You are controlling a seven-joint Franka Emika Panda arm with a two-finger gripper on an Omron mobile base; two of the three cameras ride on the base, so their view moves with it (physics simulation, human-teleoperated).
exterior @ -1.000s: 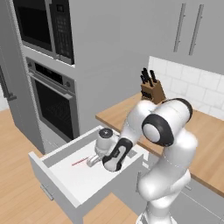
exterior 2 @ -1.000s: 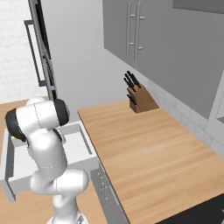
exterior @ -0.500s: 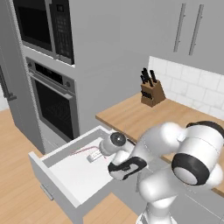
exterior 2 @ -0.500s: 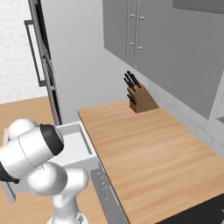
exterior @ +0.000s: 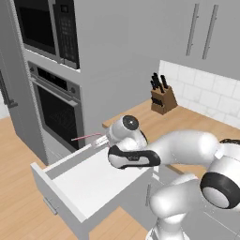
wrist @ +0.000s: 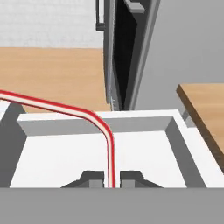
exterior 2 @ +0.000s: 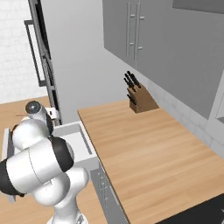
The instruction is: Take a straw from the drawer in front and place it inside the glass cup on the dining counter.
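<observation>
My gripper [exterior: 101, 142] hangs above the open drawer [exterior: 93, 180], shut on the thin red straw [exterior: 86, 137], which sticks out to the left toward the oven. In the hand view the straw [wrist: 110, 157] rises from between my two fingertips [wrist: 111, 179], then bends and runs off to the left. Below it lies the drawer's bare white interior [wrist: 144, 153]. From the right base view the drawer [exterior 2: 72, 138] shows beside the arm, next to the wood counter's end. The glass cup and the dining counter are out of view.
A knife block [exterior: 162, 98] stands at the back of the smaller wood counter [exterior 2: 144, 148]. The tall unit with the oven [exterior: 56, 112] and microwave rises just behind the drawer. Wall cabinets [exterior 2: 131, 30] hang above the counter. Wood floor lies left of the drawer.
The straw lay in the drawer a second ago; the gripper has since lifted it clear of the drawer floor. The arm's elbow has swung low and to the right.
</observation>
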